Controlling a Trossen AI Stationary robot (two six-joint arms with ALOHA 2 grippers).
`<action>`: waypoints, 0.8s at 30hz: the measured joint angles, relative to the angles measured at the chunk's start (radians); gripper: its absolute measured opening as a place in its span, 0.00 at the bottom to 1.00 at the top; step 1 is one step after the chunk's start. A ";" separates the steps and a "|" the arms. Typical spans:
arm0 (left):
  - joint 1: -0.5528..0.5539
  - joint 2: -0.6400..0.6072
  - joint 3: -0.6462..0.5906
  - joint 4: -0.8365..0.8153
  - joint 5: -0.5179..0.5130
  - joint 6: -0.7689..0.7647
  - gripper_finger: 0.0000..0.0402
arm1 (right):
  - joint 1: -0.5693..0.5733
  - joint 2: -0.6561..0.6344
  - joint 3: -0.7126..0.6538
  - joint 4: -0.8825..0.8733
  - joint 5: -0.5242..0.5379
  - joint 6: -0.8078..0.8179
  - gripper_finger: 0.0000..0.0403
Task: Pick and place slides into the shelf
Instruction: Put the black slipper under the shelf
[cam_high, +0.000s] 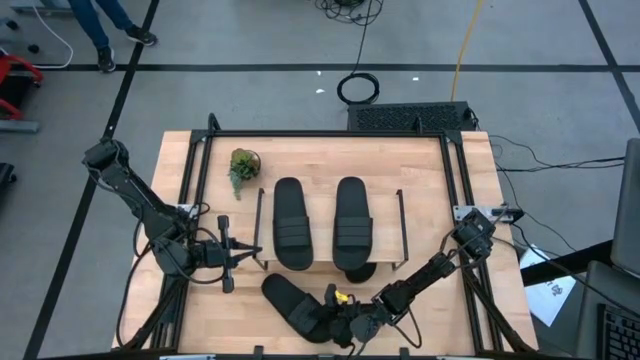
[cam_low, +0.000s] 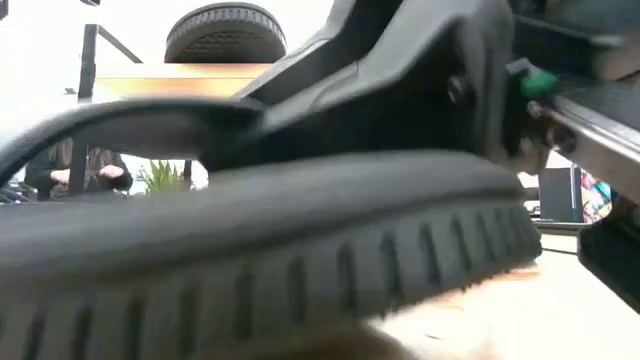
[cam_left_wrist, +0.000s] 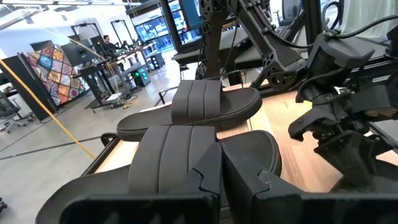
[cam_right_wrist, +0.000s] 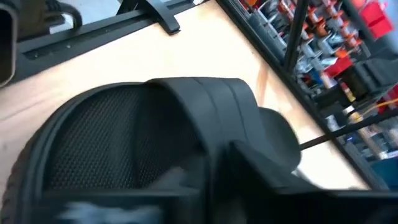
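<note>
Pale wood bench (cam_high: 470, 200) with black rails along its sides, grey floor all around. Nearest the front edge, at about 6 o'clock, one black slide (cam_high: 292, 300) lies at an angle, heel end toward 10 o'clock. The right end effector (cam_high: 340, 318) is down at its toe end, at the rim of the sole – whether the fingers have clamped on it I cannot tell. In the right wrist view the slide's textured footbed (cam_right_wrist: 112, 143) fills the foreground, with bare bench beyond it up to a black rail.

Left of that, at about 8 o'clock, the left end effector (cam_high: 238, 254) hangs with its fingers together, holding nothing, their tips overlapping the shelf's left wire frame (cam_high: 260, 225) in the high view.

Toward the bench's middle stands the shelf (cam_high: 320, 205), two slides side by side on its plank top: a left one (cam_high: 291, 222) and a right one (cam_high: 352, 220), strips of wood open between and beside them. A fourth slide's end (cam_high: 362, 270) pokes out from under the front edge.

Farther back, at 11 o'clock, a small potted plant (cam_high: 243, 166) sits clear of the shelf. Beyond the bench, a person's legs (cam_high: 118, 25) cross the floor.
</note>
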 joint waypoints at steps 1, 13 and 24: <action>0.000 0.000 0.000 0.000 0.006 0.000 0.04 | 0.005 -0.003 0.000 0.001 0.006 -0.020 0.10; 0.000 0.000 0.000 -0.006 0.025 -0.022 0.04 | 0.099 -0.049 0.105 -0.113 0.326 -0.081 0.01; 0.000 0.000 0.000 -0.005 0.026 -0.027 0.01 | 0.153 -0.055 0.248 -0.421 0.491 0.125 0.00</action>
